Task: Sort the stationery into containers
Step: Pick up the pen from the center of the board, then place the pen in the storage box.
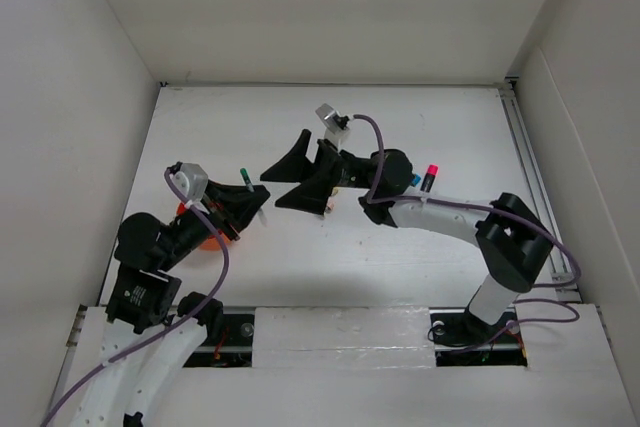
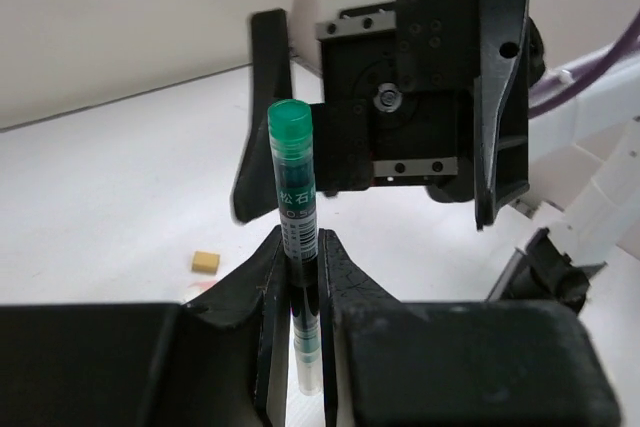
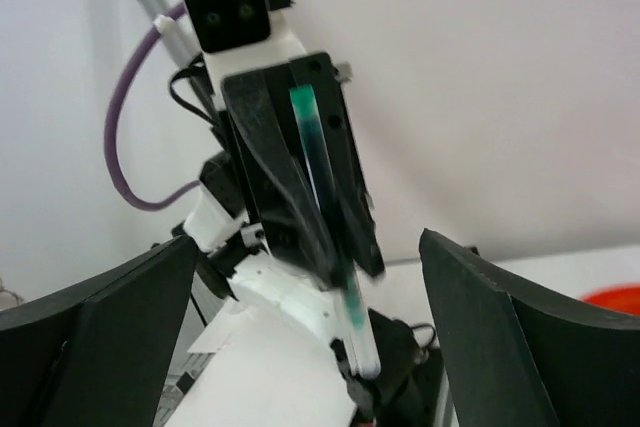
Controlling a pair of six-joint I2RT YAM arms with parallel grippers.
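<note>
Green-capped pen (image 2: 293, 197) pinched upright in left gripper (image 2: 300, 252), likely for orange cup (image 1: 210, 242) drop; right gripper (image 1: 272, 189) spread beside pen.

Green-capped clear plastic pen (image 1: 246, 180) in left gripper (image 1: 256, 193); round orange plastic cup (image 1: 206, 240) by left edge of table (image 1: 330, 267); pink-capped black highlighter (image 1: 430, 178) right of centre.
</note>
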